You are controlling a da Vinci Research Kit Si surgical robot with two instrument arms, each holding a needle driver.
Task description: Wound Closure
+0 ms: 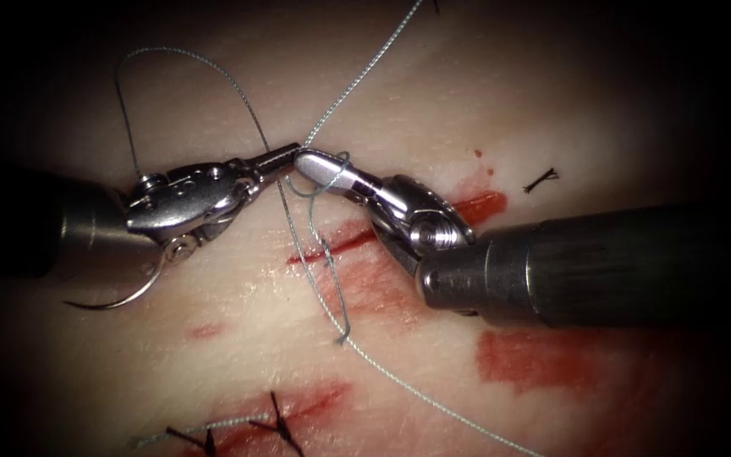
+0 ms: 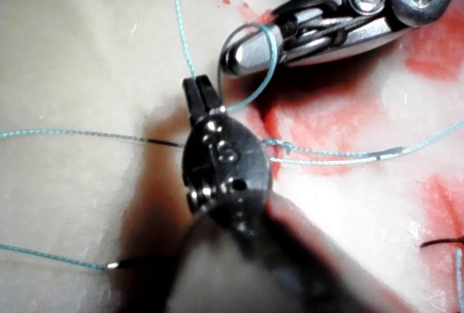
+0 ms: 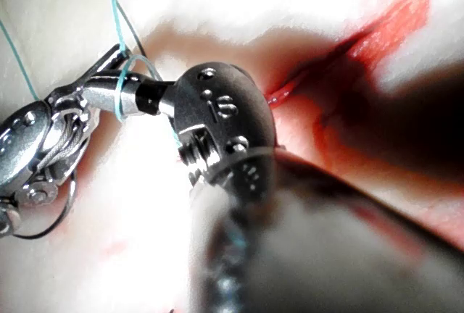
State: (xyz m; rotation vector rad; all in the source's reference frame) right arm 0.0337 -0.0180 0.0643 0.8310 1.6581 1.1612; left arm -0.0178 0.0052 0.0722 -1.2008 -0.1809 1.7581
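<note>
- Thread (image 1: 357, 80) is what both tools meet on: the left gripper (image 1: 285, 156) is clenched on a strand just above the cut (image 1: 340, 245), tip to tip with the right gripper (image 1: 308, 161).
- A loop of thread sits wound around the right tool's closed jaws; I cannot see that they pinch anything.
- Curved needle (image 1: 129, 296) lies under the left tool's wrist, free of the tissue (image 1: 552, 101), left of the cut, held by neither tool.
- From the grasped point the thread runs up and away to the right, and another length trails down across the cut towards the lower right.
- Left gripper is nearer the needle; the right tool's shaft lies along the cut, pointing left at its partner.
- Left wrist view gives the loop around the right gripper (image 2: 239, 52) plainly, with a small knot (image 2: 279, 144) on the thread by the red fluid (image 2: 326, 121).
- Right wrist view shows the thread (image 3: 119, 85) looped loosely behind the tip, and the left tool (image 3: 43, 146) alongside.
- Finished stitches (image 1: 277, 423) lie lower down, and a cut end of thread (image 1: 541, 178) beyond the right tool.
</note>
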